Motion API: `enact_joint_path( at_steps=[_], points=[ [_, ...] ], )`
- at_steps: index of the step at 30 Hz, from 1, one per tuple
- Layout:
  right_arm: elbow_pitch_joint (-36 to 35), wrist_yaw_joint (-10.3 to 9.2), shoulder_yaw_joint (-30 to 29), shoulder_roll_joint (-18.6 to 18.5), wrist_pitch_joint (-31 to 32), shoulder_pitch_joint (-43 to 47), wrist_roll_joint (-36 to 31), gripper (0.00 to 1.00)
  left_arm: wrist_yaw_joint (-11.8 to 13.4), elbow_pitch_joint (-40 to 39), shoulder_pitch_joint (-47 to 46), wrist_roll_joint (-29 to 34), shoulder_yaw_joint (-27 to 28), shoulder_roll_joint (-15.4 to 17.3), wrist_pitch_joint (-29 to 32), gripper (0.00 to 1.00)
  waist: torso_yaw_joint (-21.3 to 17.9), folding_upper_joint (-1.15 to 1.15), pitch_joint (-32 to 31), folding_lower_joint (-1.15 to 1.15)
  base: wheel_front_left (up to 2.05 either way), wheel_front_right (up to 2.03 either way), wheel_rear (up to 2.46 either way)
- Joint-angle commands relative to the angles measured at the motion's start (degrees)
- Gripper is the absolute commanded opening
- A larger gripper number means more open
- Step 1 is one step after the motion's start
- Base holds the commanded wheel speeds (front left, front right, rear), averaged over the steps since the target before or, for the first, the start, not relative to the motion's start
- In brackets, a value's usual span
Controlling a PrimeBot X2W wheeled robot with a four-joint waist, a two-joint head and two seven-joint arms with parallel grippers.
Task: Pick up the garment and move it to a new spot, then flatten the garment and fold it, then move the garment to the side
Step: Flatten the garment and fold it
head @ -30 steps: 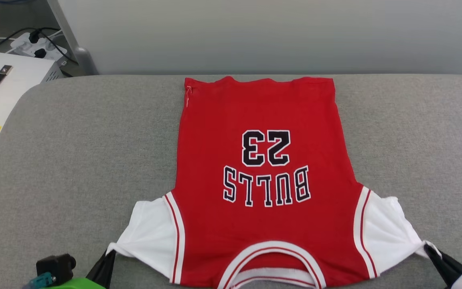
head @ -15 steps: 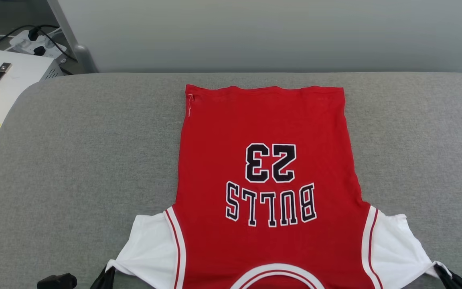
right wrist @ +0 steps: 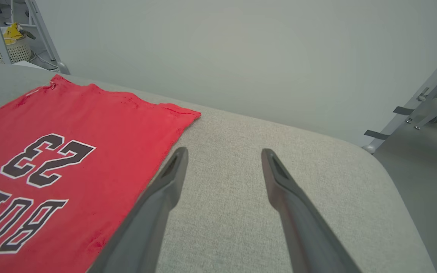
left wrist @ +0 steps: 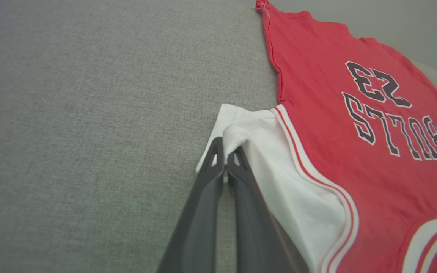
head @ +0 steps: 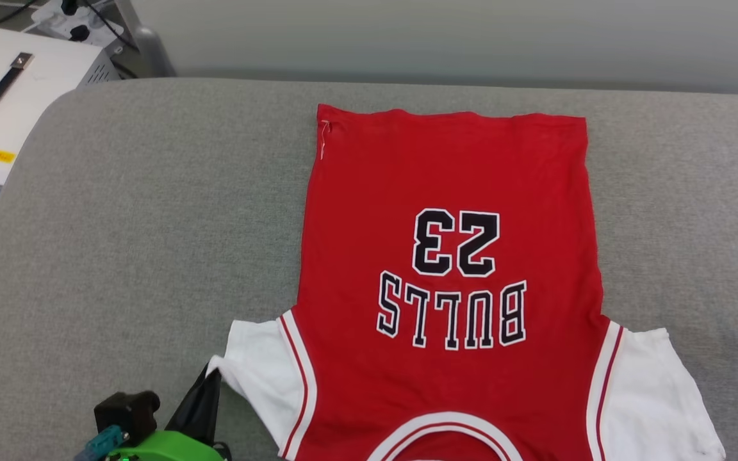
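Closer, garment sleeve [left wrist: 283, 167] within left claw [left wrist: 226, 151]

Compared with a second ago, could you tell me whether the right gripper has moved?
Yes: the right gripper has left the white sleeve of the shirt and gone forward toward its hem, now open above the table.

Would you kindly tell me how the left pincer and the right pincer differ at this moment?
The left pincer is shut; the right pincer stands open. The left pincer pinches the edge of a white sleeve of the garment; the right pincer holds nothing, poised over the grey surface beside it. Both have two long dark fingers.
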Motion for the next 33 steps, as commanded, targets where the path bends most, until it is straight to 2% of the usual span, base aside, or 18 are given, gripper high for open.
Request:
enact_joint_path(
  at_steps=[1,5,9,13,18,24,25,26,33],
  points=[
    [-1.95,-0.06,-0.97,-0.63,1.12,-3.6,-1.06,1.0,0.31,-1.37,-1.76,1.25,0.03,-0.66,-0.34,0.0,2.82,0.0,3.22,0.0,0.0,0.0,0.0],
    [-5.82,-0.06,-2.6,-1.42,6.25,-13.76,-1.41,1.0,0.18,-4.48,-4.3,2.93,-0.73,-1.81,-0.34,0.0,5.8,0.0,7.4,0.0,0.0,0.0,0.0],
    [-4.84,-0.06,0.14,-2.84,13.51,-25.86,-3.32,1.0,-0.22,-6.33,-6.94,4.52,-1.73,-3.38,-0.34,0.0,8.32,0.0,11.43,0.0,0.0,0.0,0.0],
    [3.71,-0.06,4.01,-2.27,24.37,-37.37,-3.25,1.0,-1.12,-7.38,-8.94,6.0,-2.4,-5.17,-0.34,0.0,10.67,0.0,14.62,0.0,0.0,0.0,0.0],
    [15.28,-0.06,8.76,-1.1,43.63,-47.2,-0.75,1.0,-2.41,-8.44,-10.68,8.14,-2.68,-7.24,-0.34,0.0,13.09,0.0,18.0,0.0,0.0,0.0,0.0],
    [23.04,-0.06,10.9,0.59,57.46,-54.6,0.18,1.0,-3.95,-9.6,-11.81,10.0,-1.86,-9.6,-0.34,0.0,14.99,0.0,21.79,0.0,0.0,0.0,0.0],
    [25.53,-0.06,11.4,0.84,60.41,-56.27,-1.45,1.0,-4.78,-10.14,-12.21,10.68,-1.2,-10.63,-0.34,0.0,15.68,0.0,23.32,0.0,0.0,0.0,0.0],
    [27.85,-0.06,11.76,1.2,61.34,-56.73,-3.45,1.0,-5.41,-10.29,-12.65,11.76,-0.6,-11.45,-0.34,0.0,16.07,0.0,24.46,0.0,0.0,0.0,0.0],
    [31.85,-0.06,11.37,2.56,62.65,-53.61,-3.48,1.0,-6.59,-9.55,-13.22,13.31,0.99,-12.98,-0.34,0.0,16.37,0.0,25.12,0.0,0.0,0.0,0.0]
  ],
)
